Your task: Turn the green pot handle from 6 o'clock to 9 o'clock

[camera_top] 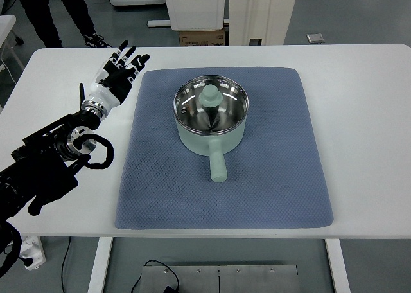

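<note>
Scanning for print, I find no writing I can read on the green pot or elsewhere. My left hand hovers over the white table, fingers spread, holding nothing, off the blue mat. On that mat, the pot's handle points toward me.

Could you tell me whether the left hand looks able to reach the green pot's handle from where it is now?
Probably yes. The left hand hangs open over the table's left side, and nothing lies on the blue mat between it and the pot handle, which points toward the robot.
</note>
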You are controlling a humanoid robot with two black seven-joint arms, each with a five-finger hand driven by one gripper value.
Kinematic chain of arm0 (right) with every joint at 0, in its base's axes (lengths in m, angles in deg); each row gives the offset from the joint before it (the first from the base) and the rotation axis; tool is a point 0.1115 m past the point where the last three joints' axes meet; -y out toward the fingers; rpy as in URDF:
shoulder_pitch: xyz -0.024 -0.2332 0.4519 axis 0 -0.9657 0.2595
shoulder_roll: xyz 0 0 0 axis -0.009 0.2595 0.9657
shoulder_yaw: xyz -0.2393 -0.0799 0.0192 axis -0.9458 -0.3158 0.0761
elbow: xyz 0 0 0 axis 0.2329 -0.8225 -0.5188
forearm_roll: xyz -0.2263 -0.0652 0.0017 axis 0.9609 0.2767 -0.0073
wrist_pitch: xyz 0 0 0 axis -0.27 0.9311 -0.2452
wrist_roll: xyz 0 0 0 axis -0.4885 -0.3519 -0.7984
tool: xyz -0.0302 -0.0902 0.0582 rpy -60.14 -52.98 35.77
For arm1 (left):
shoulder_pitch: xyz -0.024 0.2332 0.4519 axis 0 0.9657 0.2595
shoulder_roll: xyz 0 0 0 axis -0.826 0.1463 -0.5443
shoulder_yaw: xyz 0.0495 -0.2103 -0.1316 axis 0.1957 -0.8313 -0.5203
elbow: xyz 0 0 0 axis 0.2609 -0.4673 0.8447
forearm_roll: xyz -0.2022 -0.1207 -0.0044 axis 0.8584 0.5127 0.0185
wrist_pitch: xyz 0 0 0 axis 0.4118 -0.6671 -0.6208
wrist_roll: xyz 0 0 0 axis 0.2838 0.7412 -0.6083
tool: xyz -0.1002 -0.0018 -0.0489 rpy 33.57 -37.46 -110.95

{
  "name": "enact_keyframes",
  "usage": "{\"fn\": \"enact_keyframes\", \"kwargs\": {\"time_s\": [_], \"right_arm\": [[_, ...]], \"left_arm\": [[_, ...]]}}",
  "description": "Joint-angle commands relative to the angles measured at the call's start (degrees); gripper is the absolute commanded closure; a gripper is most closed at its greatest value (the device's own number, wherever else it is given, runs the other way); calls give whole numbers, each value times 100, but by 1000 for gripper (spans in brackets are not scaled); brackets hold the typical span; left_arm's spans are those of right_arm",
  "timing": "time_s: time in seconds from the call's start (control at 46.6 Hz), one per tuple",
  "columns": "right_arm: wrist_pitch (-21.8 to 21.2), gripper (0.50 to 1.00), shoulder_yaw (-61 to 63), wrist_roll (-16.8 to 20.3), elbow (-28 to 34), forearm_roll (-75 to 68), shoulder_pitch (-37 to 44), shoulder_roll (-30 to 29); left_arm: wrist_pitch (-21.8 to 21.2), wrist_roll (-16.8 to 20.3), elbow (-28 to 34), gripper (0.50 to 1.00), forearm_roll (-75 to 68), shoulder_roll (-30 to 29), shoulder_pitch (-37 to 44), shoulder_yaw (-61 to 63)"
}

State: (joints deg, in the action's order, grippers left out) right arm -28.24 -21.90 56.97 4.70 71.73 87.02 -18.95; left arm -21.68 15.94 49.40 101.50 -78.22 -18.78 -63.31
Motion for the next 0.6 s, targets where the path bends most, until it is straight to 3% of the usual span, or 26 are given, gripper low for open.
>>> {"fn": "enact_keyframes", "kwargs": {"time_s": [0.0,0.579], "right_arm": [[0,500,0,0,0,0,0,0],[0,500,0,0,0,0,0,0]], "left_arm": [[18,-8,1,500,-5,1,18,0],[0,-26,1,500,-14,-17,36,8]]}}
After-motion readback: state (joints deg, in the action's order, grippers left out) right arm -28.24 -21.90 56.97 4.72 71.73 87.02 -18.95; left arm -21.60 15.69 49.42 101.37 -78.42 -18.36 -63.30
